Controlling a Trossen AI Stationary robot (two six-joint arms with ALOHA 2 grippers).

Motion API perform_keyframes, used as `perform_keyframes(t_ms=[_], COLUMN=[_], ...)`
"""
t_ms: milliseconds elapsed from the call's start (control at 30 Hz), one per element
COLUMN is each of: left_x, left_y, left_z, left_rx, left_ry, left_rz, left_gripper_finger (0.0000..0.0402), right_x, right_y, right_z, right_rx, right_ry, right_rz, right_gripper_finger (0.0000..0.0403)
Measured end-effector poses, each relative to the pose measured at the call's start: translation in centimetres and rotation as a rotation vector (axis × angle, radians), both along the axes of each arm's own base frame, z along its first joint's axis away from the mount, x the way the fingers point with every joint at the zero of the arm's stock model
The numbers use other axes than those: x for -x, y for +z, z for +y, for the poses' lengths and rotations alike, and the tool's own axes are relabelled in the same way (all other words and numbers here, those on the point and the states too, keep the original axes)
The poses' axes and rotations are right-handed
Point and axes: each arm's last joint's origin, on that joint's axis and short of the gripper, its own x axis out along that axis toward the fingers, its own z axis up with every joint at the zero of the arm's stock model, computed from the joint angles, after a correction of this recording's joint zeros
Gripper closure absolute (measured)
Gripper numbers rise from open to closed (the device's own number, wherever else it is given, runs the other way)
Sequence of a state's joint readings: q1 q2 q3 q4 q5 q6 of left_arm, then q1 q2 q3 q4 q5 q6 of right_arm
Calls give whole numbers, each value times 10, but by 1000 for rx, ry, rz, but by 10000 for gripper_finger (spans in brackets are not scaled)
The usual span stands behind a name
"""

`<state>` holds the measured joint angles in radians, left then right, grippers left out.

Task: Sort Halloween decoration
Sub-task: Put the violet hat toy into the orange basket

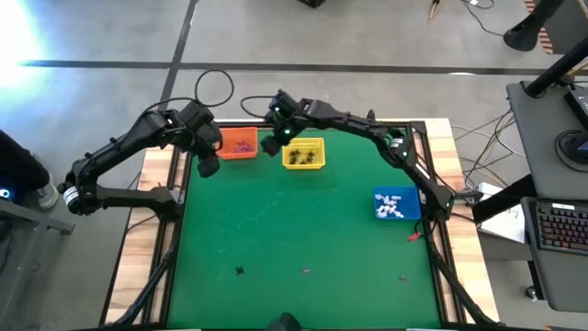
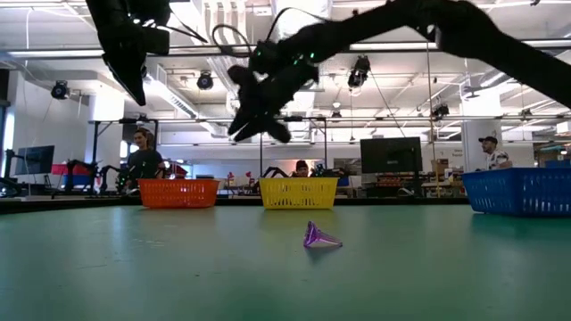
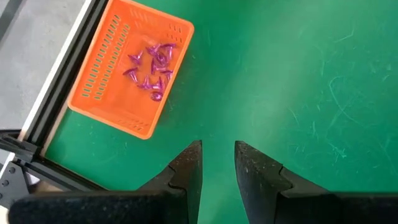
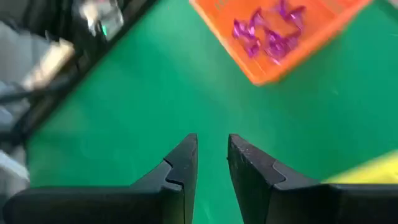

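Note:
Purple trinkets lie in the orange basket, dark ones in the yellow basket, white ones in the blue basket. Loose on the green mat near the front edge are a black trinket and a purple cone-shaped one, which lies on its side. My left gripper hovers open beside the orange basket's near-left corner. My right gripper hangs open in the air between the orange and yellow baskets. Neither has anything between its fingers.
The three baskets stand along the mat's far and right sides. A third small piece lies near the front right. The mat's middle is bare green. Wooden table edges and a metal frame border the mat. People sit in the room beyond.

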<state>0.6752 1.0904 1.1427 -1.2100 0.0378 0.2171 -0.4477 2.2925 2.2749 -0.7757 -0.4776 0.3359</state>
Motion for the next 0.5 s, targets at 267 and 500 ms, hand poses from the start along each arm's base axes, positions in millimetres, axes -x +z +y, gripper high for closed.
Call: perform_keyframes(t_ms=[267, 500], left_x=[2, 2], left_y=[-1, -1], left_z=[-1, -1], left_rx=[33, 39], left_ry=[49, 63], left_rz=[8, 5], left_gripper_finger=[325, 325], right_x=[38, 65], right_y=[57, 79], right_z=[25, 71], right_rx=[122, 323], right_ry=[69, 83], right_rz=[101, 393], right_gripper_finger=[312, 278])
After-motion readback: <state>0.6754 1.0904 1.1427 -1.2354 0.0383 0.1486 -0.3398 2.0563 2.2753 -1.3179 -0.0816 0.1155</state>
